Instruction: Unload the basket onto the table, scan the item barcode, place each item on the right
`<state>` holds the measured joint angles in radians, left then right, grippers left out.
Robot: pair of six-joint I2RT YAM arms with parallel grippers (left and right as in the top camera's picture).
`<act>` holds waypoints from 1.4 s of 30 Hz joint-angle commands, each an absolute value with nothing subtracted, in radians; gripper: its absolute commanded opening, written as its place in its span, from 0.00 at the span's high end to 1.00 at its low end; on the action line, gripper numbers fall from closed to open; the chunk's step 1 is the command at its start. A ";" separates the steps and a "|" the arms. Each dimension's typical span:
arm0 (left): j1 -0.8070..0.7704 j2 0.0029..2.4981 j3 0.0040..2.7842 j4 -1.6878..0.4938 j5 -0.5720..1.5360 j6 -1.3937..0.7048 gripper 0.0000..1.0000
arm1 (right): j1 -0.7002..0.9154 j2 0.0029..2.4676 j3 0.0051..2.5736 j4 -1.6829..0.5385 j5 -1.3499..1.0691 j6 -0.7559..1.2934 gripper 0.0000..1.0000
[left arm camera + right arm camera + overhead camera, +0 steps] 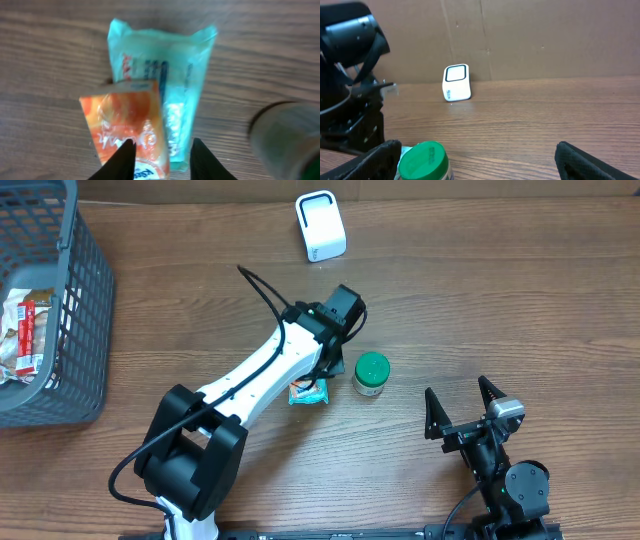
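By the near edge of the table [560, 300] the right tool [456, 388] is hanging wide and empty. At its middle the left tool [162, 142] is hovering narrow over the edge of the orange packet [125, 120], which is overlapping the teal packet [175, 75]. It is not gripping yet. It is risking lifting both packets, hiding the barcode, or knocking the jar [371, 374] just beside. The scanner [320, 225] is sitting near the far edge.

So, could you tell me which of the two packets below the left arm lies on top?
The orange packet: its edge overlaps the longer teal packet lying beneath it.
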<state>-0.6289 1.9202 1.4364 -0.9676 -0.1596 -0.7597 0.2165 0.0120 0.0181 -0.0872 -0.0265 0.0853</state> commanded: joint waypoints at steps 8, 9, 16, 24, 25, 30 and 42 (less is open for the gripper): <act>-0.636 1.903 1.345 -0.925 -0.217 -0.817 0.69 | 0.212 0.003 0.008 -0.081 -0.028 0.086 0.00; -0.636 1.903 1.345 -0.926 -0.219 -0.816 0.69 | 0.212 0.003 0.008 -0.081 -0.028 0.086 0.00; -0.635 1.903 1.345 -0.922 -0.220 -0.815 0.71 | 0.212 0.003 0.008 -0.081 -0.028 0.086 0.00; -0.624 1.903 1.346 -0.922 -0.221 -0.807 0.95 | 0.212 0.003 0.008 -0.081 -0.028 0.086 0.00; -0.618 1.903 1.347 -0.923 -0.220 -0.805 0.96 | 0.212 0.003 0.008 -0.081 -0.028 0.086 0.00; -0.575 1.902 1.352 -0.935 -0.205 -0.783 0.96 | 0.212 0.003 0.008 -0.081 -0.028 0.086 0.00; -0.477 1.903 1.352 -0.950 -0.060 -0.574 0.96 | 0.212 0.003 0.008 -0.081 -0.028 0.086 0.00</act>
<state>-0.4889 1.9202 1.3521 -0.9428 -0.1013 -0.6510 0.2165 0.0120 0.0181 -0.0872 -0.0261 0.0853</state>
